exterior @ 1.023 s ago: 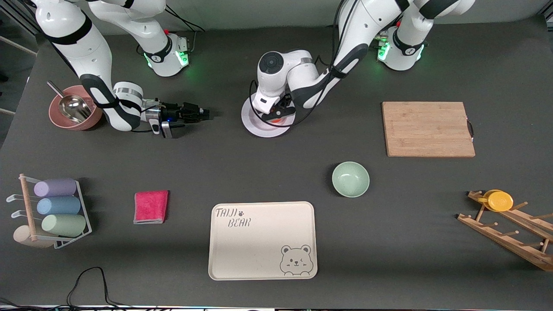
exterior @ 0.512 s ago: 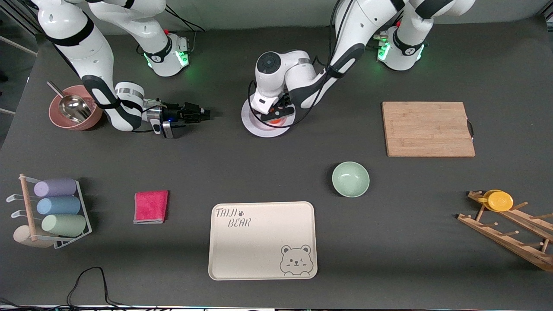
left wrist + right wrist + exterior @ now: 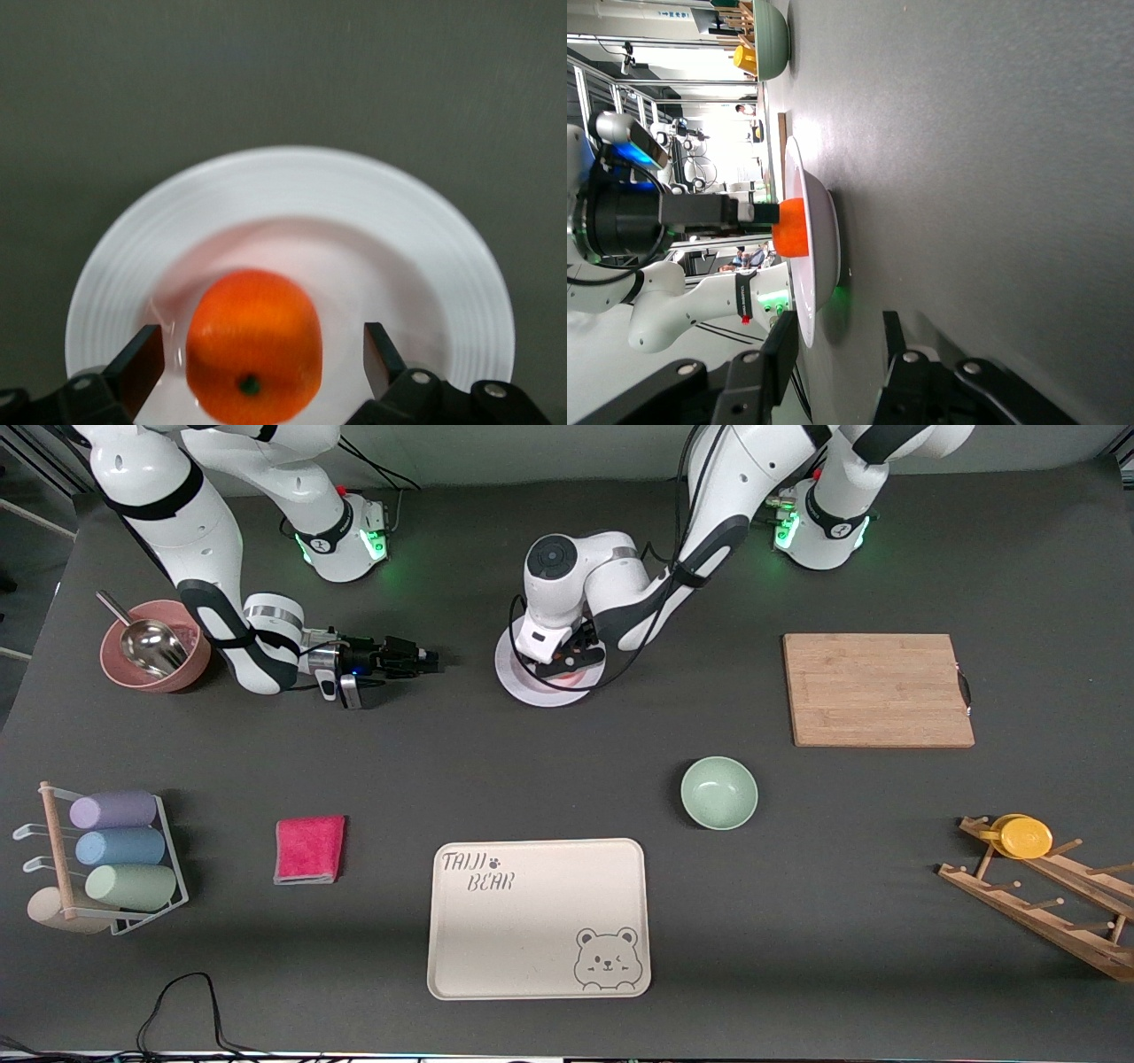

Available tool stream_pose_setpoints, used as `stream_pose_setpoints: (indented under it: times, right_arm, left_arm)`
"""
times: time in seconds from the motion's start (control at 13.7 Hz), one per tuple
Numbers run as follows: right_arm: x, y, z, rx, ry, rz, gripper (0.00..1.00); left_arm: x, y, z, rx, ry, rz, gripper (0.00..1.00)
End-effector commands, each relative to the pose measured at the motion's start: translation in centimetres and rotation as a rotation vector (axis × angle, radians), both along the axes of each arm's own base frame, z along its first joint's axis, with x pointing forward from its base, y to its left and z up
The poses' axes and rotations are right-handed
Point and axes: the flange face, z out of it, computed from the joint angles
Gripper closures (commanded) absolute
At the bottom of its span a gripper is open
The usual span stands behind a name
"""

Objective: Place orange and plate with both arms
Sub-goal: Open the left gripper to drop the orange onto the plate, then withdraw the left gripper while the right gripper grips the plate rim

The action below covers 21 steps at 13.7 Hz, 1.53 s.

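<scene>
Dark grey matting covers the table [image 3: 567, 779], with both arm bases along its upper edge in the front view. Left gripper [image 3: 257, 376] sits low over the plate [image 3: 425, 239], jaws spread wide with one finger [image 3: 137, 365] on each side of the orange [image 3: 254, 345] and a clear gap on both sides, so nothing is gripped. Orange rests in the well of the plate, a little off centre. Plate lies flat on the matting between the two bases, nearer the front camera than either. Right gripper [image 3: 833, 359] is low beside the plate toward the right arm's end of the table, pointed at the plate rim, fingers partly apart and empty, not touching it. Outward from there: pink bowl [image 3: 156, 657] holding a metal scoop [image 3: 146, 641] at the right arm's end; wooden cutting board [image 3: 877, 689] toward the left arm's end; green bowl [image 3: 718, 793] nearer the camera than the plate; cream bear tray [image 3: 538, 918] nearer still; pink cloth [image 3: 309, 849] beside the tray; rack of coloured cups [image 3: 111, 859] and wooden peg rack [image 3: 1045, 895] with a yellow cup [image 3: 1025, 837] at the two ends.
</scene>
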Motion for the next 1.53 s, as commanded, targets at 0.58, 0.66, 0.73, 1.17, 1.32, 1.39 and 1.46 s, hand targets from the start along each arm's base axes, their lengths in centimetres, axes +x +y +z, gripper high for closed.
stream_pose_setpoints:
  times: [0.58,0.66,0.73,1.17,1.32,1.39,1.46]
  right_arm:
    - [-0.5,5.5,-1.4,0.023,-0.033,-0.040,0.55]
    - [-0.3,6.2,-1.4,0.024,-0.037,-0.049,0.55]
    - [-0.2,7.1,-1.5,0.029,-0.039,-0.052,0.55]
    - [0.3,11.7,-2.1,0.047,-0.067,-0.091,0.55]
    - [0.5,12.7,-2.3,0.050,-0.073,-0.099,0.55]
    - [0.6,13.3,-2.4,0.051,-0.085,-0.096,0.55]
    - [0.6,13.6,-2.7,0.050,-0.089,-0.103,0.55]
  left_arm:
    - [17.1,17.3,15.0,0.100,-0.095,-0.043,0.00]
    - [18.4,19.8,16.2,0.105,-0.078,-0.056,0.00]
    - [19.5,22.5,17.4,0.116,-0.066,-0.075,0.00]
    - [23.1,36.6,25.4,0.116,0.009,-0.196,0.00]
    - [23.2,41.3,27.1,0.133,0.032,-0.231,0.00]
    - [23.3,43.7,28.0,0.137,0.033,-0.228,0.00]
    - [23.1,45.9,29.0,0.140,0.031,-0.221,0.00]
